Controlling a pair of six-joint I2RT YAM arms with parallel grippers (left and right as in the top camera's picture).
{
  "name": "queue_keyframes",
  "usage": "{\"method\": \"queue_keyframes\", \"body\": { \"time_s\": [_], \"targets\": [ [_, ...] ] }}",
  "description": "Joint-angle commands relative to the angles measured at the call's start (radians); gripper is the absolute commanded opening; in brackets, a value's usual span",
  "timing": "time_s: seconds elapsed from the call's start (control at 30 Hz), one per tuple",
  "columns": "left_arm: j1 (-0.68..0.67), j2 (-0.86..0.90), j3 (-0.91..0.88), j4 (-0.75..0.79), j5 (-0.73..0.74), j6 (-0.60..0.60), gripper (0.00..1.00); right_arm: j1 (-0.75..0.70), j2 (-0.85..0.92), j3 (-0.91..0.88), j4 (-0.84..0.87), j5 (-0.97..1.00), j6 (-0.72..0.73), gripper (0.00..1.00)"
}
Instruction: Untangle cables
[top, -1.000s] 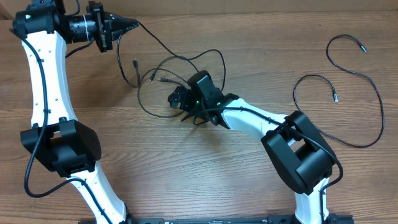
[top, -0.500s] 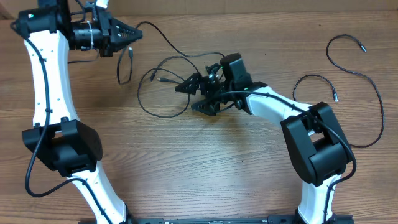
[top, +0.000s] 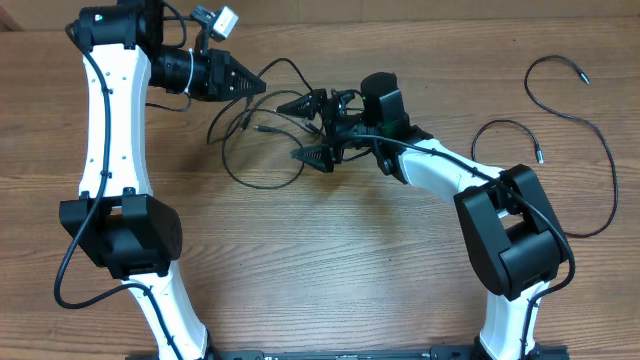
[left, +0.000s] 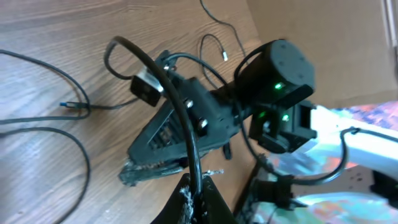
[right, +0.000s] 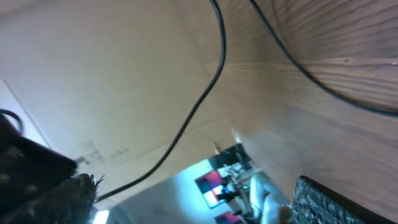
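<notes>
While the right gripper (top: 306, 130) has lifted with jaws spread wide and empty, the left gripper (top: 260, 89) beside it stays clenched on the cables (top: 262, 129), still tangled just beside that open gripper.

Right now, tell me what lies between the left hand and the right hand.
Overhead view: only loops of the cables cross the table between left hand and open right hand.

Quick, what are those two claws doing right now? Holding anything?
Left gripper: shut on a cable.
Right gripper: open, holding nothing.
</notes>
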Motion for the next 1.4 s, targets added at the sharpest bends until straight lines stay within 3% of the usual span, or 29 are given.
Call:
{"method": "queue_keyframes", "body": {
  "time_s": [0.0,0.53,0.73,0.93,1.0,1.1,1.17,1.37],
  "targets": [
    [0.002,-0.004,0.021,0.002,-0.032,0.090,0.04,-0.024,-0.038,0.003,0.042,0.010,0.145,1.00],
    [-0.005,-0.004,0.021,-0.001,-0.050,0.108,0.04,-0.072,-0.038,0.002,0.048,0.200,0.254,0.95],
    [-0.037,-0.004,0.021,-0.089,0.014,0.296,0.04,-0.068,-0.038,0.002,-0.005,0.328,0.278,0.94],
    [-0.052,-0.004,0.021,-0.092,0.026,0.304,0.04,-0.068,-0.038,0.002,-0.101,0.406,0.276,0.88],
    [-0.054,-0.004,0.021,-0.092,0.026,0.304,0.05,-0.068,-0.038,0.002,-0.101,0.418,0.276,0.82],
    [-0.058,-0.004,0.021,-0.092,0.025,0.304,0.04,-0.068,-0.038,0.002,-0.046,0.428,0.276,0.61],
    [-0.058,-0.004,0.021,-0.092,0.025,0.304,0.04,-0.068,-0.038,0.002,0.019,0.425,0.276,0.54],
    [-0.058,-0.004,0.021,-0.092,0.026,0.304,0.04,-0.068,-0.038,0.002,0.070,0.426,0.276,0.48]
  ]
}}
